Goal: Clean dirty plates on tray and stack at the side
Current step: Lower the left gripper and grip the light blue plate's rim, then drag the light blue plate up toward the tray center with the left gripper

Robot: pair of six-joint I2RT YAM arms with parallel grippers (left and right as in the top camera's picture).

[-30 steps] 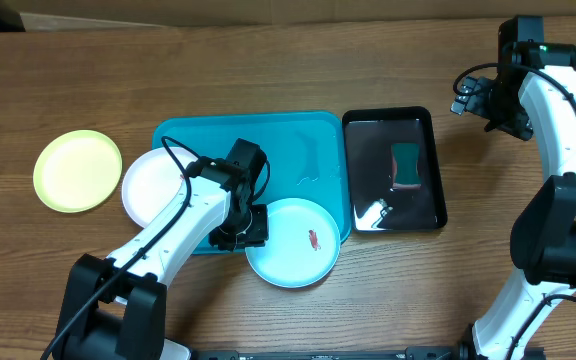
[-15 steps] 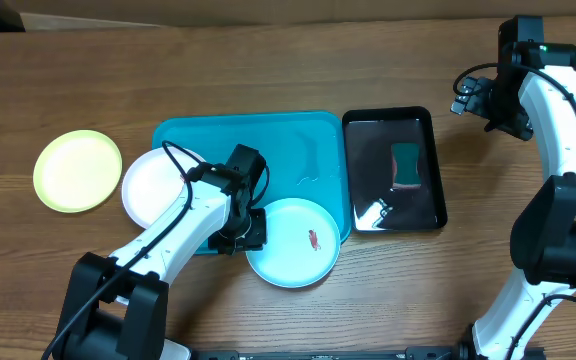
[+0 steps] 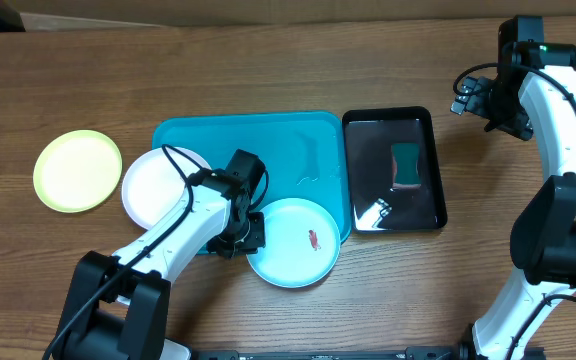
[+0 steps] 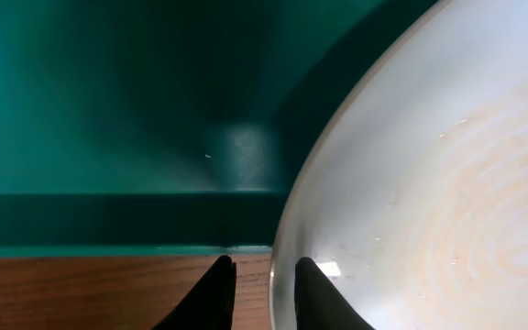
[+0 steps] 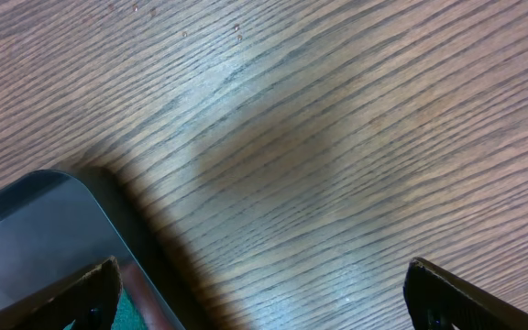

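The light blue plate (image 3: 293,243), marked with a red-brown smear (image 3: 314,240), lies over the front right corner of the turquoise tray (image 3: 268,140). My left gripper (image 3: 248,238) is at that plate's left rim. In the left wrist view the left gripper (image 4: 264,266) straddles the rim of the light blue plate (image 4: 429,183), narrowly open, one finger over the plate and one over the wood. The white plate (image 3: 153,188) overlaps the tray's left edge. On the table further left lies the yellow-green plate (image 3: 77,171). My right gripper (image 3: 476,100) hangs wide open over bare wood.
A glossy black tray (image 3: 368,200) stands right of the turquoise tray and holds a green sponge (image 3: 405,165). Its corner (image 5: 26,220) shows under the right gripper (image 5: 262,275). In the left wrist view the turquoise tray's front rim (image 4: 108,247) borders the wooden table (image 4: 81,293).
My left gripper has slid slightly toward the table's front edge, and its jaws have narrowed around the light blue plate's rim. The plates and the right arm have not moved.
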